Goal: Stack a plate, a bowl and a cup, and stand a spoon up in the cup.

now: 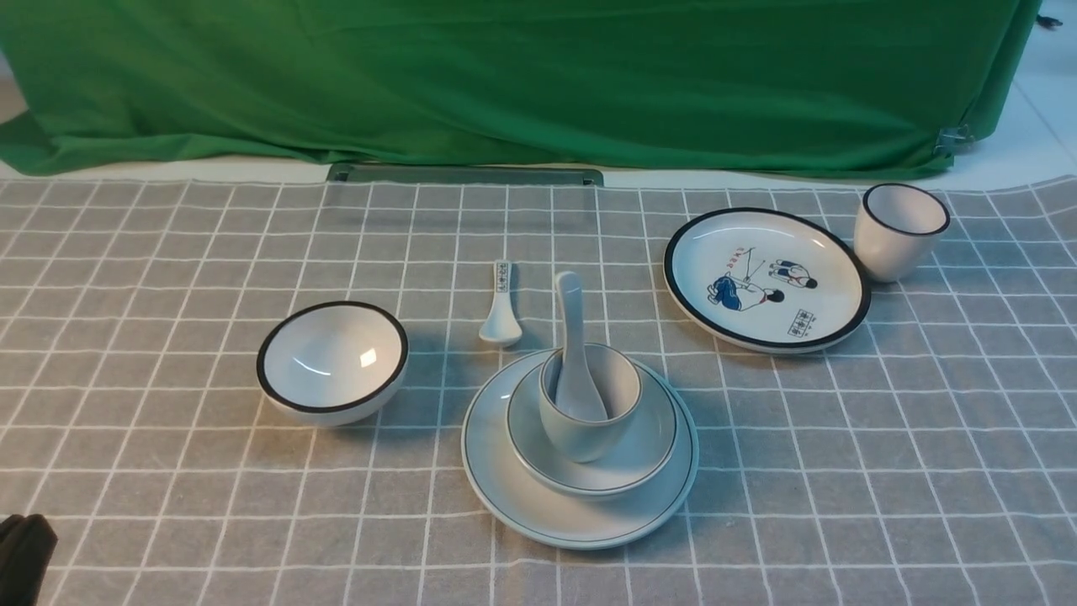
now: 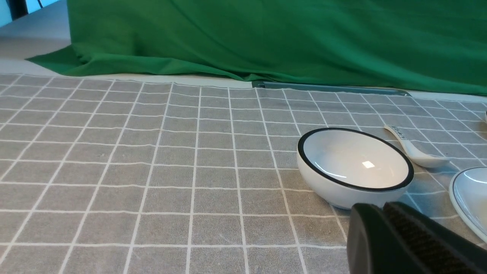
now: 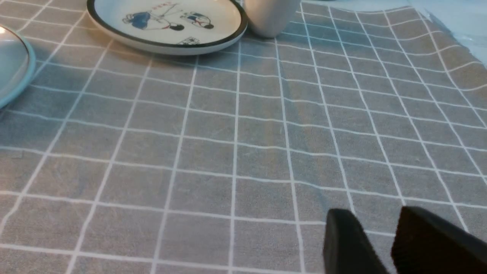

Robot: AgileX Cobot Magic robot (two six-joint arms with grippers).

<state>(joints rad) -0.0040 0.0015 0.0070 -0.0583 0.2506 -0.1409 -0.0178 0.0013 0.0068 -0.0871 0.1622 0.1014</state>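
A tabletop test setup, judging by the green cloth behind checked fabric.

in the front view, the left gripper pokes into the lower left corner as a dark tip, the rest of it cut off. in its own wrist view its two dark fingers are pressed together, empty. the right gripper is seen only in its own wrist view, its two dark, blurred fingers standing apart with nothing between them.
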